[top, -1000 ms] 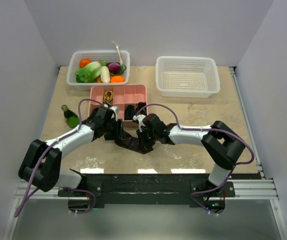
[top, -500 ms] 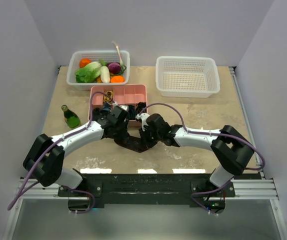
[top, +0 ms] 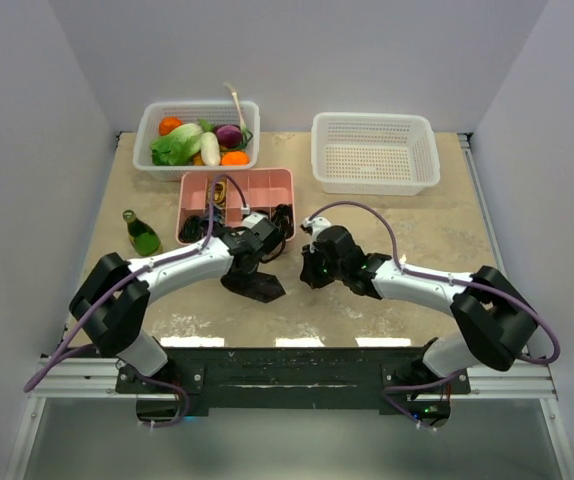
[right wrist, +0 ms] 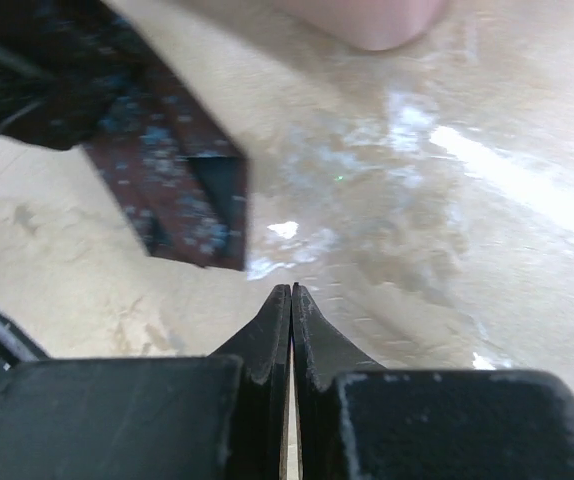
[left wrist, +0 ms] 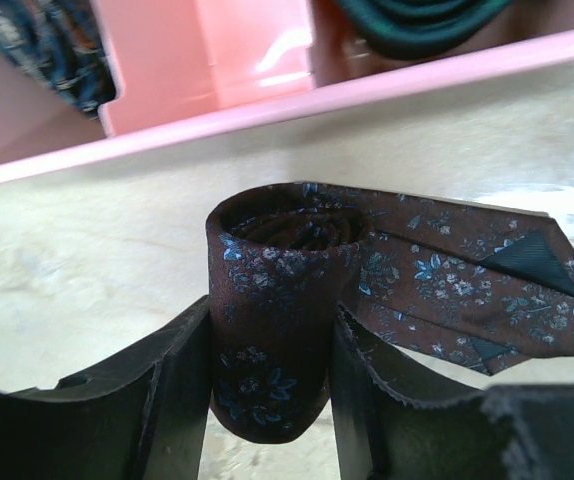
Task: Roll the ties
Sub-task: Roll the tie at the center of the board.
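A brownish-maroon tie with blue flowers (left wrist: 272, 300) is wound into a tight coil, and my left gripper (left wrist: 270, 385) holds that coil just in front of the pink tray (left wrist: 267, 110). Its pointed wide end (left wrist: 467, 290) lies loose and flat on the table. From above the tie (top: 259, 287) is a dark patch under the left gripper (top: 252, 265). My right gripper (right wrist: 291, 290) is shut on nothing and stands apart, to the right of the tie's end (right wrist: 182, 190); from above it (top: 310, 270) sits mid-table. Other rolled ties (left wrist: 422, 20) fill tray compartments.
The pink compartment tray (top: 267, 185) lies behind the grippers. A white basket of vegetables (top: 199, 130) stands at the back left, an empty white basket (top: 375, 150) at the back right. A green bottle (top: 142, 235) is left of the tray.
My right gripper has come off the tie and drawn back to the right. The left gripper has turned with the coil held in it.
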Tool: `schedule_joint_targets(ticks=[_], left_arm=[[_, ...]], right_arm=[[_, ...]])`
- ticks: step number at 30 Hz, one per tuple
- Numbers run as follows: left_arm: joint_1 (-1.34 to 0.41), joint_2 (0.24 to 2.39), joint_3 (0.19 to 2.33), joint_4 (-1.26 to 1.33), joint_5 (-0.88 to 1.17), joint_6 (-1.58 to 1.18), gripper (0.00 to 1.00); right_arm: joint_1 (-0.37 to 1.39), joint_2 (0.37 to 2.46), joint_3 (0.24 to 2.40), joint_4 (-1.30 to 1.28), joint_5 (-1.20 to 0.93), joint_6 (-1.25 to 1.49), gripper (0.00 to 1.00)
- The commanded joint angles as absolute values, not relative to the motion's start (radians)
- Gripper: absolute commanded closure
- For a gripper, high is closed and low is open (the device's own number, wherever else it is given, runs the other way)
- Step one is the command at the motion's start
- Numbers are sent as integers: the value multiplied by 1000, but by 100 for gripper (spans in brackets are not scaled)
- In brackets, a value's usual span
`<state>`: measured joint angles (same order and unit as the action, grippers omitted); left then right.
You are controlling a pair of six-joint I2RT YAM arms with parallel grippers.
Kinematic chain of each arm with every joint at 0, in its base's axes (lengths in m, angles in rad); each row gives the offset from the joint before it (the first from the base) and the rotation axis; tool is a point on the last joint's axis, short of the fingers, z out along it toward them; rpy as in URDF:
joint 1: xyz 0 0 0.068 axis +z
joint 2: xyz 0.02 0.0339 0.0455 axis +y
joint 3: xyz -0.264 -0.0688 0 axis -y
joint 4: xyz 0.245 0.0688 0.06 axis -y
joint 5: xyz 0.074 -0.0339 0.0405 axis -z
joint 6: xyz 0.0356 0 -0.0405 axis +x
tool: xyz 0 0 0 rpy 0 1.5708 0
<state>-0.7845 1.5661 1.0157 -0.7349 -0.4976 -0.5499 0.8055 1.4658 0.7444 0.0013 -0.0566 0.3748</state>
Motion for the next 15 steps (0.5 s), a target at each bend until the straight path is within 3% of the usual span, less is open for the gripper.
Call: schedule_joint_targets(ticks=[1,15], left_arm=[[-819,1612,1089,-870,-679,-624,51],[-969,1879,1256,-1167,-907,-830,51]], right_arm=[[758,1436,721,43,-28,423,98],[690,1404,684,51,-35,454,98]])
